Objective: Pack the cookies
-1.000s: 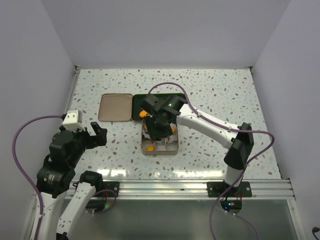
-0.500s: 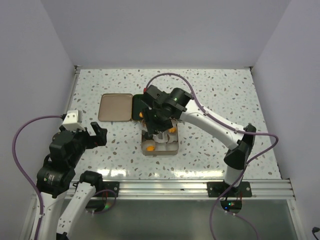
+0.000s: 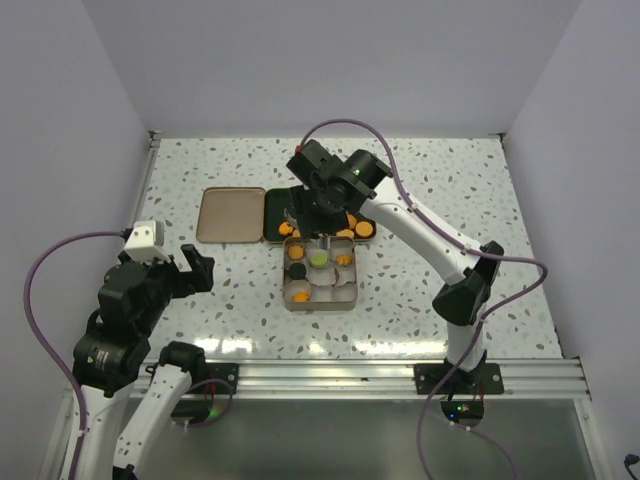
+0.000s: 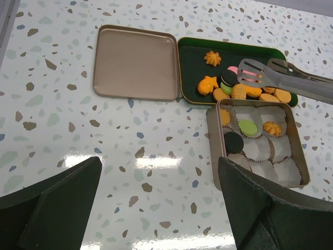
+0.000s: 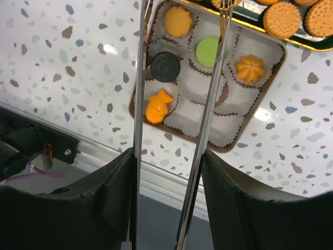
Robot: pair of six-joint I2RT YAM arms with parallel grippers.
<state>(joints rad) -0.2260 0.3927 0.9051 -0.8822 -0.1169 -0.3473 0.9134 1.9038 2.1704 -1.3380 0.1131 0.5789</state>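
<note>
The cookies lie in two places. Several, mostly orange, sit in the dark green tray (image 4: 234, 56), with a loose pile (image 4: 239, 89) at its near edge. The tan tin (image 4: 212, 140) of white paper cups holds a green cookie (image 5: 208, 50), a dark one (image 5: 165, 66) and three orange ones (image 5: 157, 105). My right gripper (image 5: 169, 172) is shut on metal tongs (image 5: 210, 104). The tong tips (image 4: 255, 73) hover over the tray's cookies, slightly apart, with nothing visible between them. In the top view the right gripper (image 3: 322, 205) is over the tray. My left gripper (image 4: 158, 166) is open and empty, near left of the tin.
The tin's tan lid (image 4: 135, 62) lies flat to the left of the green tray, touching it. The tin (image 3: 287, 292) sits just in front of the tray (image 3: 275, 200). White walls close in the table on three sides.
My right gripper has moved with the tongs from over the tin back to the green tray. The tin's cookies, a green one among them, now show uncovered. The left arm has not moved.
</note>
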